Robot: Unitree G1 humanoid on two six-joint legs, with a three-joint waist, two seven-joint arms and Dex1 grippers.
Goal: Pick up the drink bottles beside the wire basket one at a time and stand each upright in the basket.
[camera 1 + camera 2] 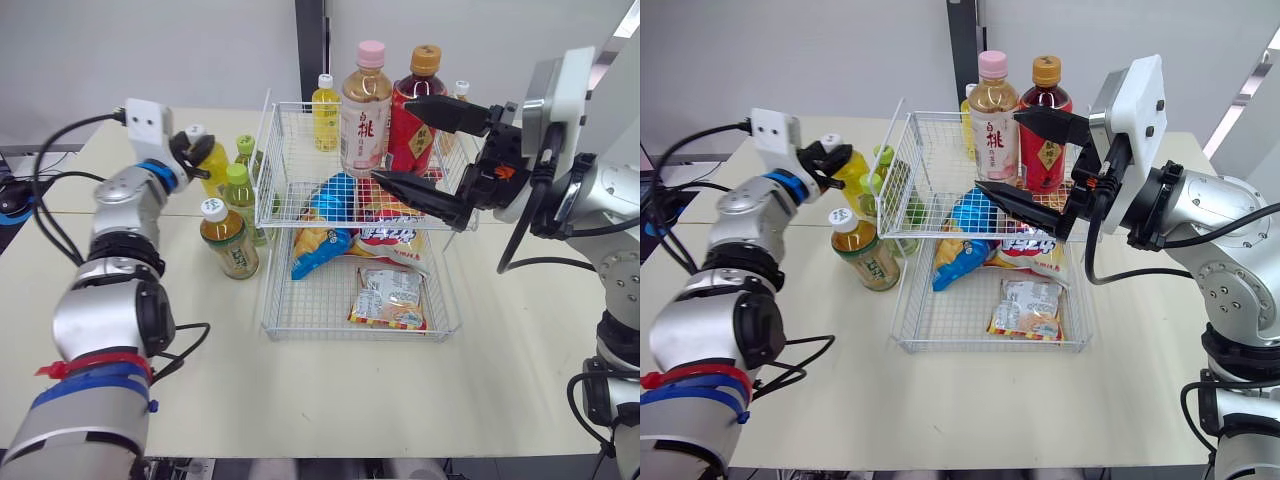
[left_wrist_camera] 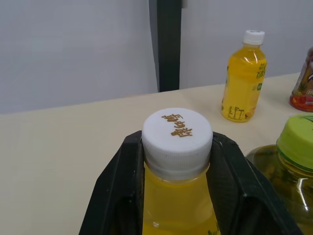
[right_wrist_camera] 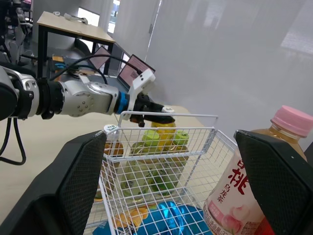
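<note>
Left gripper [image 1: 188, 150] is closed on the neck of a yellow drink bottle [image 1: 213, 166], fingers [image 2: 122, 186] pinching just under its white cap [image 2: 177, 134]. The bottle is roughly upright and sits outside the wire basket [image 1: 318, 298], just off its left wall. I can't tell if its base is on the table [image 1: 350, 390].

Three more bottles stand on the table beside that wall:
- a white-capped tea bottle [image 1: 230, 240], nearest me
- a green-capped bottle [image 1: 240, 195] behind it
- a second green-capped bottle [image 1: 247, 150] further back, next to the held one

Right gripper [image 1: 392, 138] is spread wide and holds nothing. It hangs over the right side of the basket's raised shelf. One finger is in front of the red tea bottle [image 1: 413, 140], the other lower, above the snack bags.

A peach drink bottle [image 1: 365, 110] with a pink cap stands upright on the shelf, touching the red one.

A small yellow bottle [image 1: 325, 115] stands at the basket's far-left corner. I can't tell whether it's inside or just behind.

A blue snack bag [image 1: 325, 215] and a flat packet [image 1: 390, 297] lie in the lower basket.
</note>
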